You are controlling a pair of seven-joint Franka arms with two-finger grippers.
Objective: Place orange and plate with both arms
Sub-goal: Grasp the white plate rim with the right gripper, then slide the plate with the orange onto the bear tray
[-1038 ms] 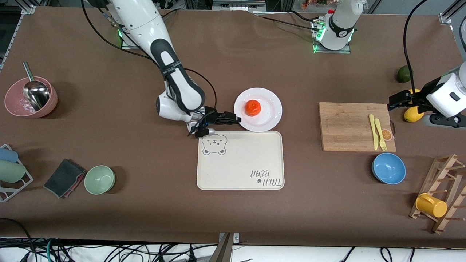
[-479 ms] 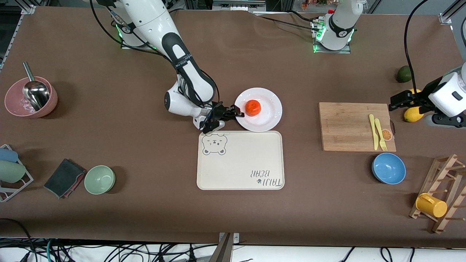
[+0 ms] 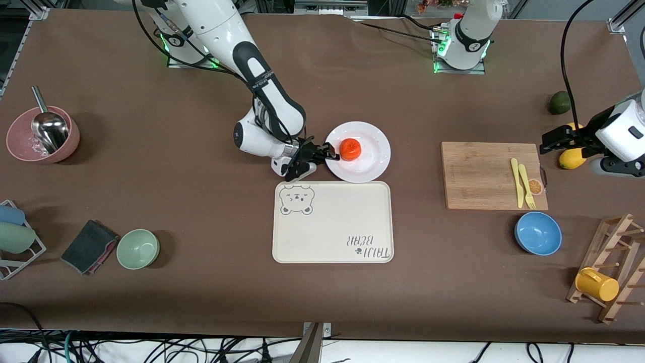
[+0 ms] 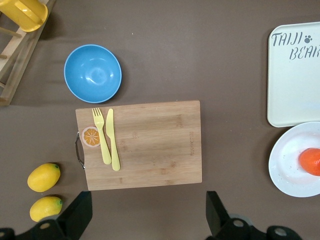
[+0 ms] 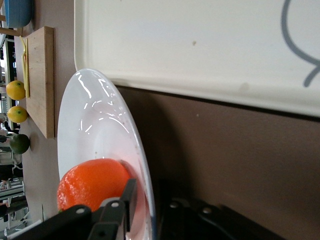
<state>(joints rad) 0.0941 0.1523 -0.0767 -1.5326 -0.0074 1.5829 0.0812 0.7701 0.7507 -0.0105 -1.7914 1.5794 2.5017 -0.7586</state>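
The orange [image 3: 350, 149] sits on the white plate [image 3: 373, 161], which lies on the table just farther from the front camera than the cream bear tray [image 3: 332, 222]. My right gripper [image 3: 327, 153] is low at the plate's rim on the side toward the right arm's end. It is closing, with one finger over the rim beside the orange [image 5: 90, 185] and the other under the plate [image 5: 95, 120]. My left gripper [image 3: 554, 138] is open and empty, held high over the table by the cutting board [image 4: 140, 145]. The left wrist view also shows the plate [image 4: 290, 170] and the orange [image 4: 311, 161].
The cutting board [image 3: 491, 174] carries a yellow fork and knife. Two lemons [image 4: 44, 177] and a lime [image 3: 558, 102] lie at the left arm's end. A blue bowl [image 3: 538, 233], a rack with a yellow mug [image 3: 597, 285], a green bowl [image 3: 138, 248] and a pink bowl [image 3: 43, 135] stand around.
My right gripper has moved along the table toward the plate and now straddles its rim. The left arm has barely moved. Plate and orange have not moved.
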